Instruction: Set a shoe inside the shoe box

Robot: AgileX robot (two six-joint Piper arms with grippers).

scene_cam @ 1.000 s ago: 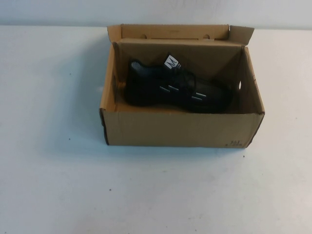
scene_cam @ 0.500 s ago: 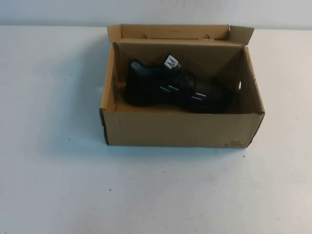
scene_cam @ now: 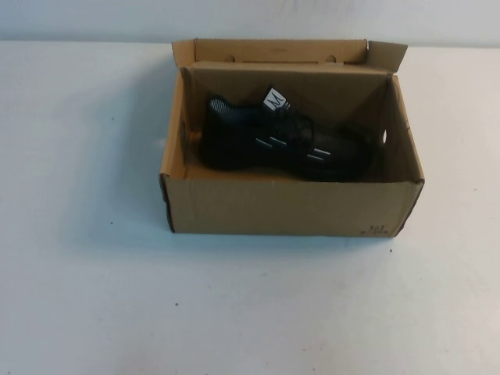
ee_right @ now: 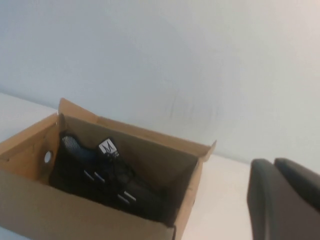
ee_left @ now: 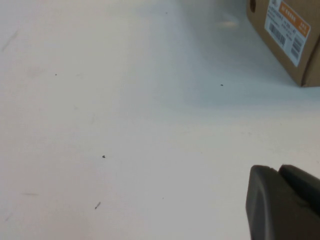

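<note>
the shoe (scene_cam: pixel 283 141) lay inside the shoe box (scene_cam: pixel 289 207), on the box floor, its heel toward the box's left end wall and its toe toward the right end wall, with its sole side facing the near wall. it sat lengthwise because the box was longer than it, so a strip of bare cardboard showed past the heel and between the sole and the near wall. the white tongue tag stood up near the box's far wall, the silver dashes facing upward, which suggested the shoe leaned a little rather than resting flat on its sole. the flaps at the far side of the box stood upright, leaving the top open for anything lowered in. nothing touched the shoe, so by my judgement the placing was done

the box stood on the white table (scene_cam: pixel 86 297). neither arm reached into the high view; both seemed parked well apart from the box. the left gripper (ee_left: pixel 283 205) hung over bare table beside the box's labelled end, and whether it was released or clenched i could not tell. the right gripper (ee_right: pixel 283 200) sat off the box's right end, looking down into the box, and its state was likewise impossible to tell
</note>
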